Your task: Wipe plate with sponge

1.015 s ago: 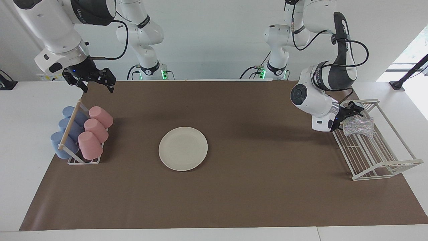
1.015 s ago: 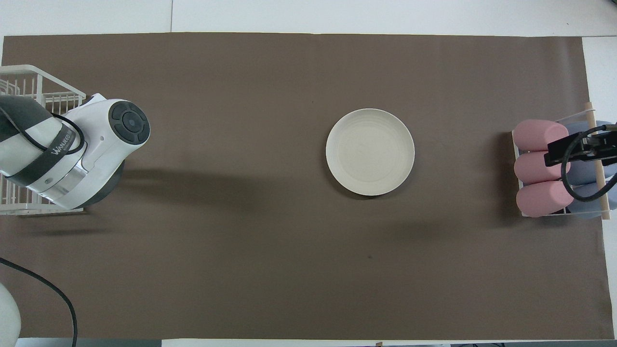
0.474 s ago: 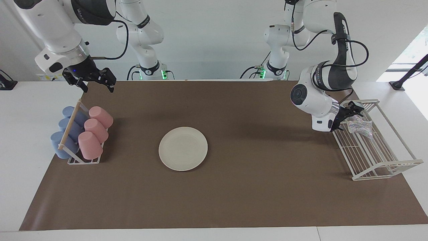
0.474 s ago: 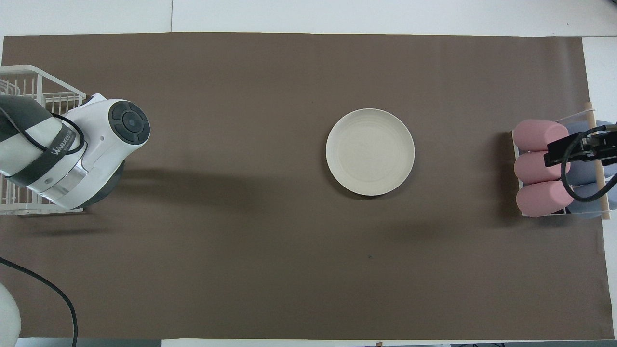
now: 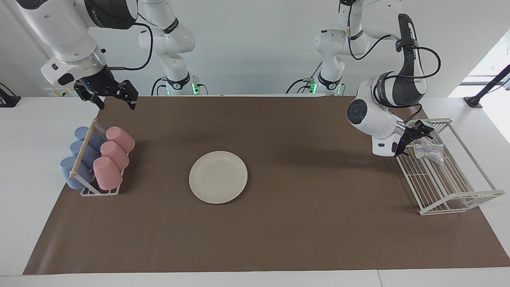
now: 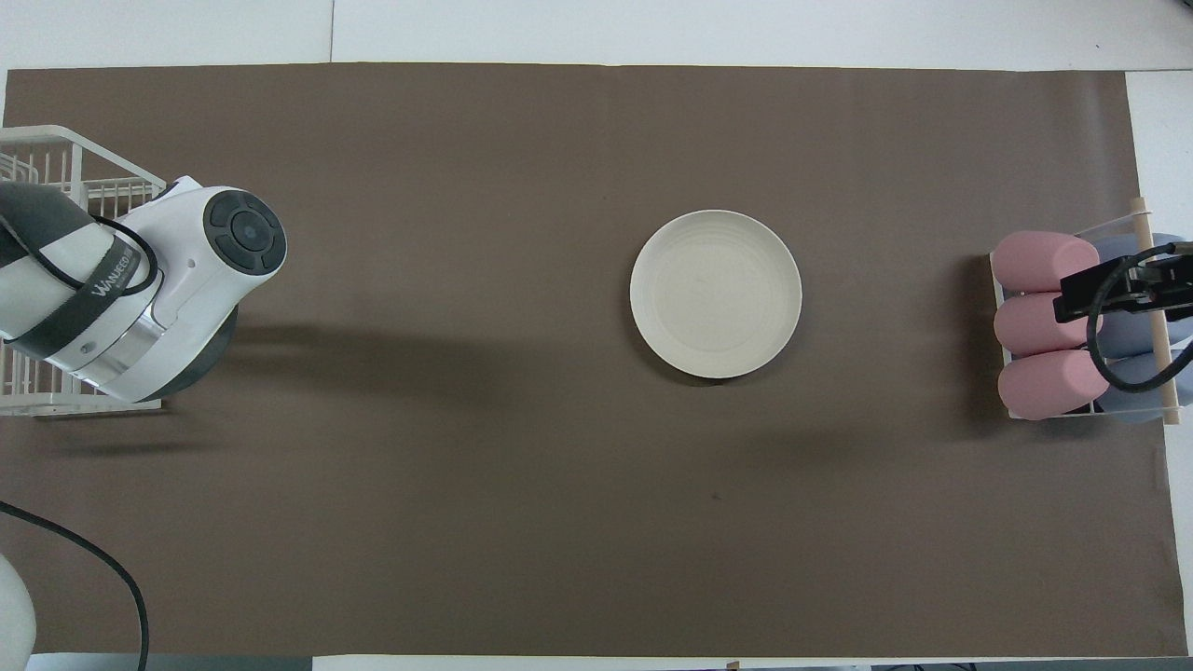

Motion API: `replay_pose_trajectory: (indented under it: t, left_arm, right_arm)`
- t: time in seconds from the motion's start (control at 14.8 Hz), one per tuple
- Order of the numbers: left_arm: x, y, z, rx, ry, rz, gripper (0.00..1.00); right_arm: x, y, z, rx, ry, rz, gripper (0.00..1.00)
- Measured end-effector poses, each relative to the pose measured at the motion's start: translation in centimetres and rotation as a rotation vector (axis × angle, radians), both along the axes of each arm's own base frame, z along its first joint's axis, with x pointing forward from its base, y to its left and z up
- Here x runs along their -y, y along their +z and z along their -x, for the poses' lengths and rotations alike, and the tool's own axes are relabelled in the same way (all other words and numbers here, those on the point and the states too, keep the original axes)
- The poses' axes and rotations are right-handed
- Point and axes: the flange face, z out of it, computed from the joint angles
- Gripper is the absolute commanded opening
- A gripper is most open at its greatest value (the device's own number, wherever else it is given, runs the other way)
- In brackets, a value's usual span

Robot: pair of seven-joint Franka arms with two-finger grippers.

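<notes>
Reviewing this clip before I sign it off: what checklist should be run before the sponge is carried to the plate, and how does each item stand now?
1. Left gripper at the small silvery-grey glittery sponge: ok, it is at the sponge's edge over the white wire rack.
2. Grasp closed on the sponge: cannot tell.
3. Sponge clear of the rack: not ok, it appears to rest against the rack's wires.
4. Round cream-white plate uncovered on the brown mat: ok.
5. Right gripper out of the way: ok, it waits, open, over the mat's edge near the holder of pink and blue cups.
</notes>
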Motion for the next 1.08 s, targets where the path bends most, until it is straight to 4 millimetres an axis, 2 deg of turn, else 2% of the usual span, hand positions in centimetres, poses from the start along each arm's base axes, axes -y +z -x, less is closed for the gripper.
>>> replay_pose_trajectory:
  t: [0.2, 0.41, 0.61, 0.88, 1.08]
  left_arm:
    - [0.5, 2.9, -0.7, 0.03, 0.021, 0.082, 1.0]
    - [0.5, 6.0, -0.5, 0.063, 0.06, 0.183, 1.0]
    - [1.1, 10.3, -0.1, 0.046, 0.102, 0.36, 1.0]
    - [-1.2, 17.4, 2.4, -0.021, 0.12, 0.667, 1.0]
    - [-1.3, 19.4, 4.3, -0.051, 0.151, 0.815, 1.0]
  right_arm:
    - [0.0, -0.1, 0.0, -0.001, 0.0, 0.0, 1.0]
    - [0.0, -0.1, 0.0, -0.002, 0.0, 0.0, 1.0]
    - [0.0, -0.1, 0.0, -0.002, 0.0, 0.0, 1.0]
    - [0.0, -0.1, 0.0, -0.002, 0.0, 0.0, 1.0]
    - [0.0, -0.1, 0.0, -0.002, 0.0, 0.0, 1.0]
